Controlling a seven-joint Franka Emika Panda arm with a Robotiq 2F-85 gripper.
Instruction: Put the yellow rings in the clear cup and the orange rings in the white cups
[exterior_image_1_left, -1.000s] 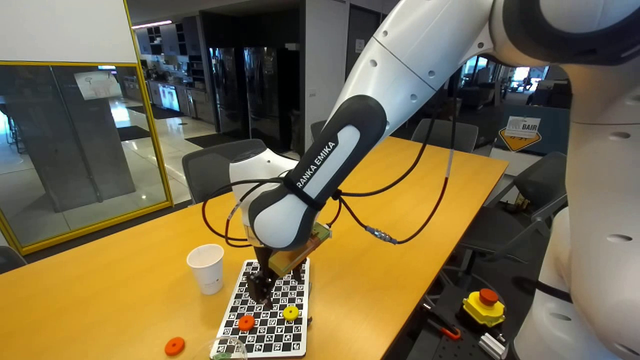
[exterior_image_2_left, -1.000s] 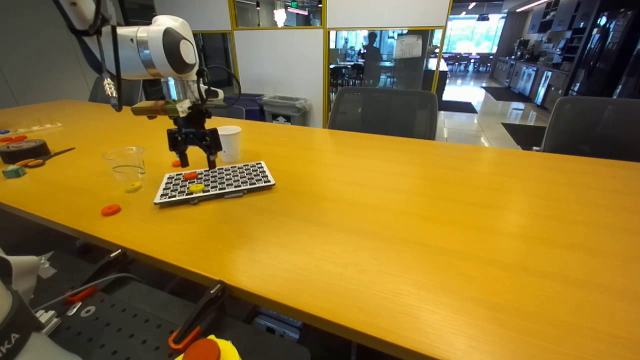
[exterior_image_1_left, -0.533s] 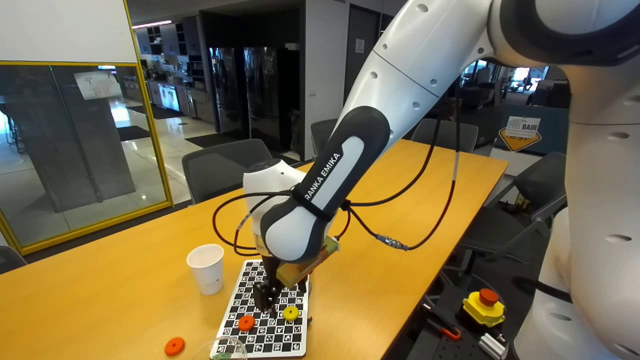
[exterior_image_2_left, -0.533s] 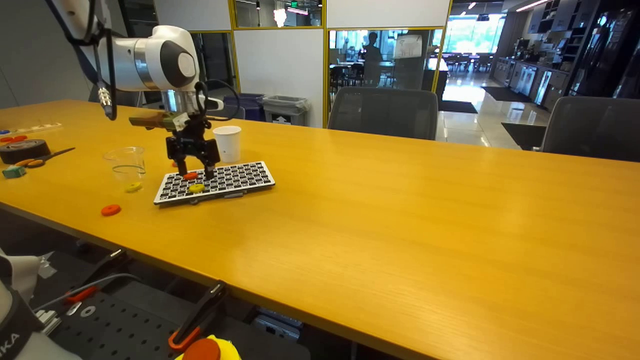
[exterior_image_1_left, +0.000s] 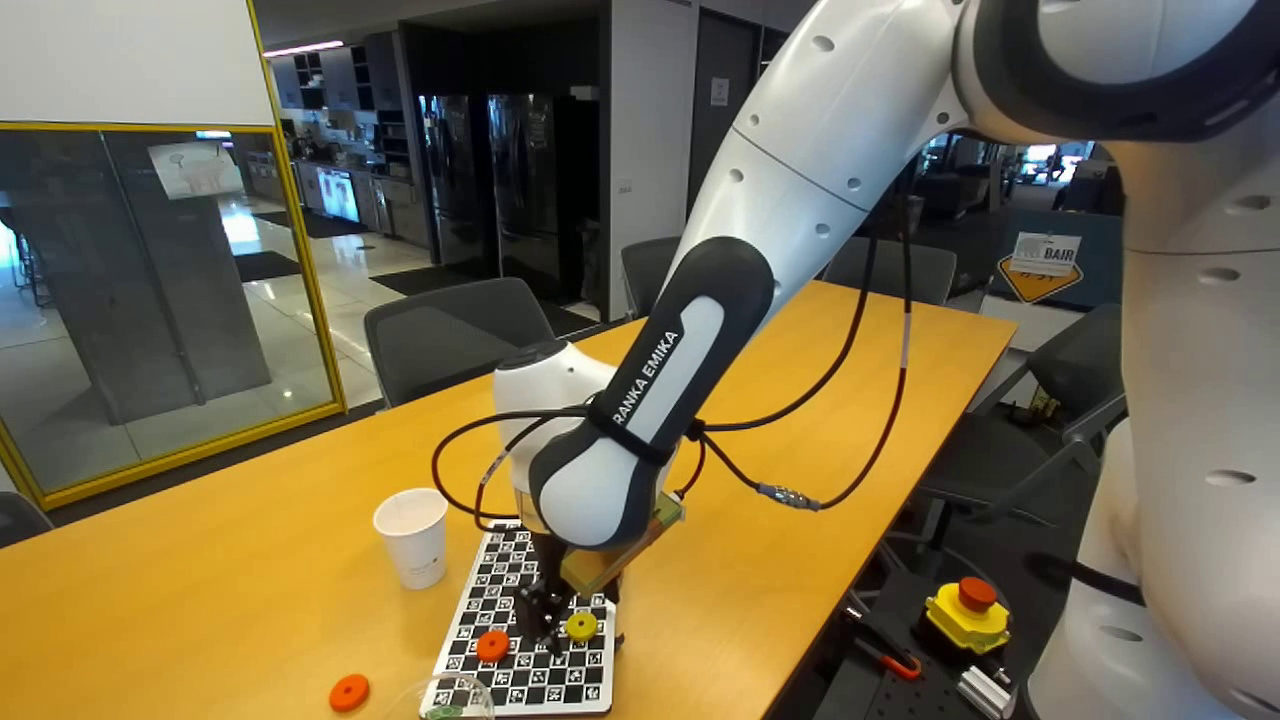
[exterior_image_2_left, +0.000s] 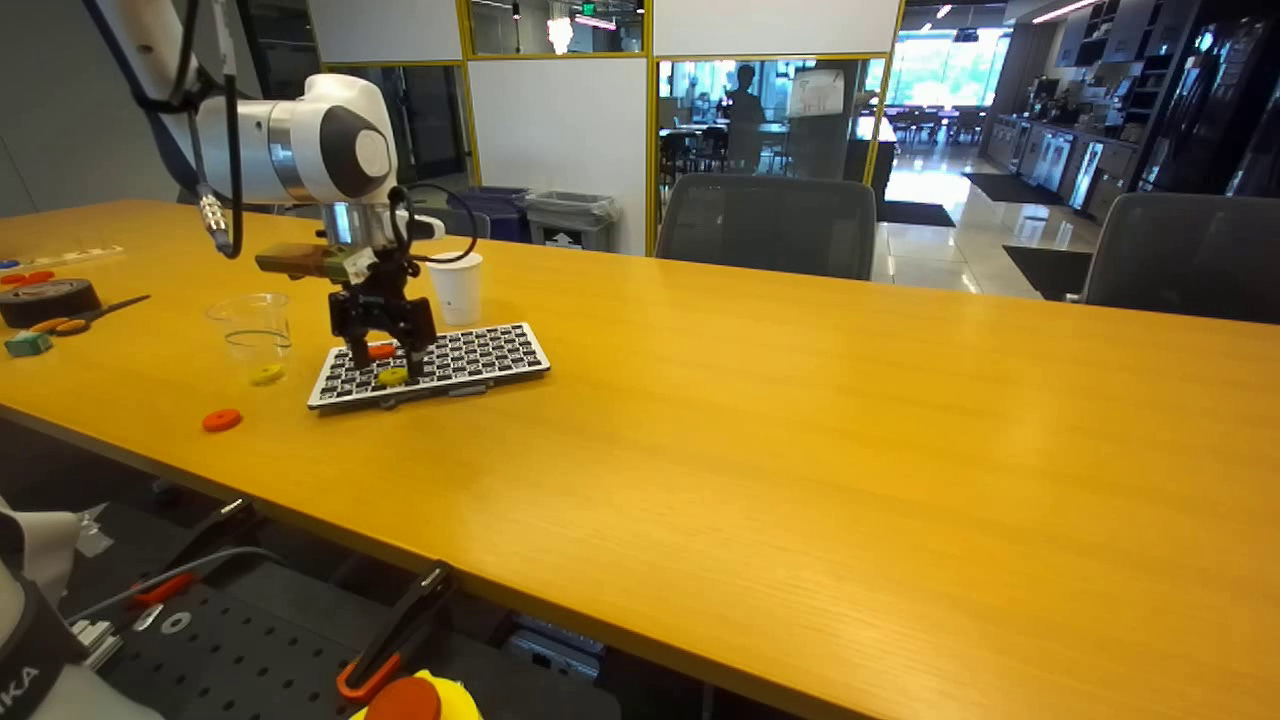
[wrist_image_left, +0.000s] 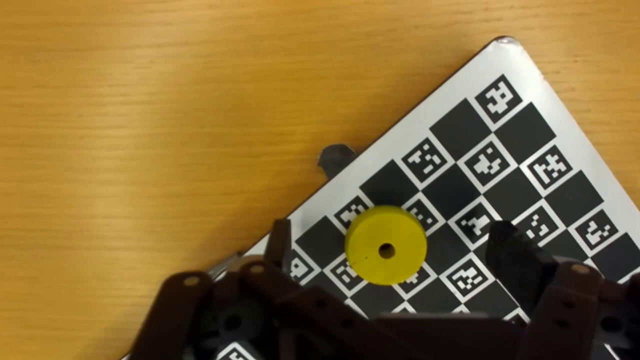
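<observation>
1. Yellow ring (exterior_image_2_left: 267, 374) seemingly inside the clear cup (exterior_image_2_left: 250, 315); second yellow ring (wrist_image_left: 386, 225) unplaced on the checkered board (exterior_image_2_left: 490, 350).
2. Orange rings (exterior_image_1_left: 492, 646) unplaced too, on board and desk (exterior_image_2_left: 800, 450); white cup (exterior_image_1_left: 412, 540) contents hidden.
3. Gripper (wrist_image_left: 390, 241) spread wide, holding nothing; second yellow ring between fingertips (wrist_image_left: 278, 242) at nine and three o'clock in the wrist view.

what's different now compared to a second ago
The gripper has come down toward the yellow ring on the checkered board; in the wrist view that ring lies between its open jaws. Nothing was taken hold of or let go. The yellow ring, the board, the orange ring on it, the white cup and the clear cup look unmoved.
</observation>
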